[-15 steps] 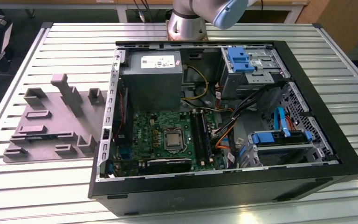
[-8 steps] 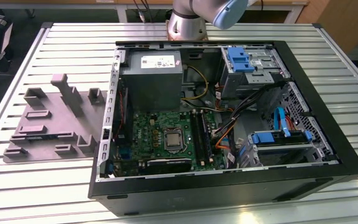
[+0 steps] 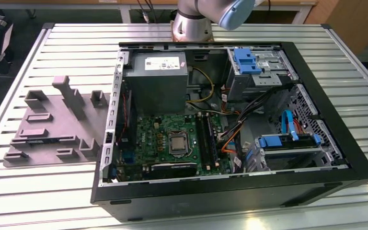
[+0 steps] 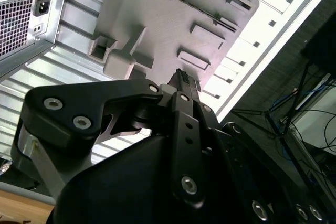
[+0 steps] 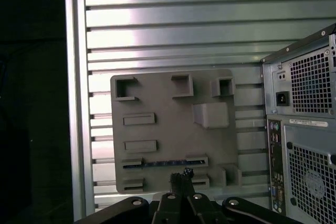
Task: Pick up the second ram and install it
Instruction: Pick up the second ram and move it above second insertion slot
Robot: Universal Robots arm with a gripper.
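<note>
Our gripper [image 5: 181, 177], fingers pressed together on nothing, hovers over the grey tray [image 5: 157, 103], at nine o'clock from the case [image 3: 235, 196] in the exterior view. The second ram [image 5: 163, 163] lies between two tray blocks; we judge a good grasp needs squaring to its long edge.

Second ram [image 5: 163, 163] edge-on in tray [image 5: 157, 103], chips indiscernible; arm [image 3: 193, 21] cropped, exterior view.

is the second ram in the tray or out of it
In: the second ram sits between two blocks of the grey tray.
</note>
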